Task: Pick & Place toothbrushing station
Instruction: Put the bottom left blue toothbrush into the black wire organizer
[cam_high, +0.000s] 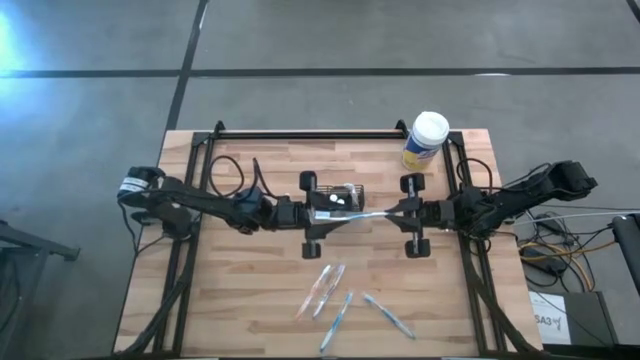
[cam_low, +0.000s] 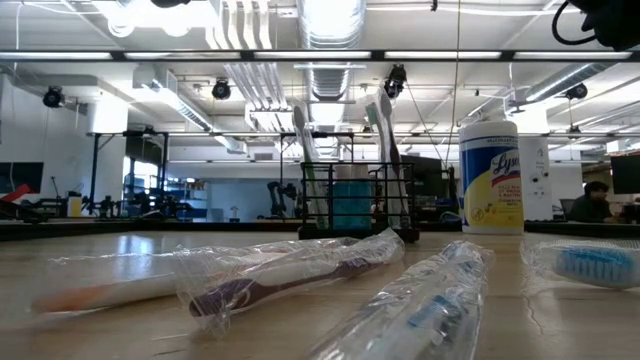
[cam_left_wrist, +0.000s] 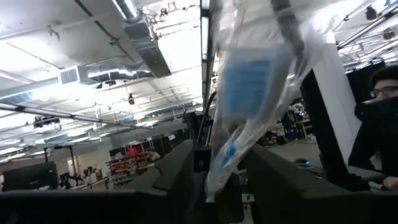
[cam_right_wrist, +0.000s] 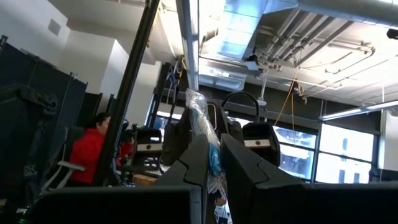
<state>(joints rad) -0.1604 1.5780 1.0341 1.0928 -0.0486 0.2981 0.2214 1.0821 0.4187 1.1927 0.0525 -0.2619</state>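
A toothbrush in a clear wrapper (cam_high: 362, 214) hangs between my two grippers, just near of the black wire-mesh toothbrushing station (cam_high: 336, 195). The station (cam_low: 355, 205) stands on the table with toothbrushes upright in it. My right gripper (cam_high: 400, 212) is shut on the wrapped toothbrush's right end. My left gripper (cam_high: 323, 219) is open. Its fingers (cam_left_wrist: 177, 171) stand on either side of the wrapper's left end (cam_left_wrist: 219, 177), the blue head end. My right gripper pinches the wrapped toothbrush's end (cam_right_wrist: 210, 152) between its two fingers, coming from the table's right and slanting upward. The toothbrush runs on past the fingertips toward my left gripper, lifted clear of the table. My left gripper has the wrapper's end between its fingers; whether they touch it, I cannot tell.
A white-lidded yellow-and-blue canister (cam_high: 425, 140) stands at the far right of the table. Four wrapped toothbrushes (cam_high: 322, 290) (cam_high: 338, 318) (cam_high: 388, 315) lie near the front edge. People sit in the room beyond the table.
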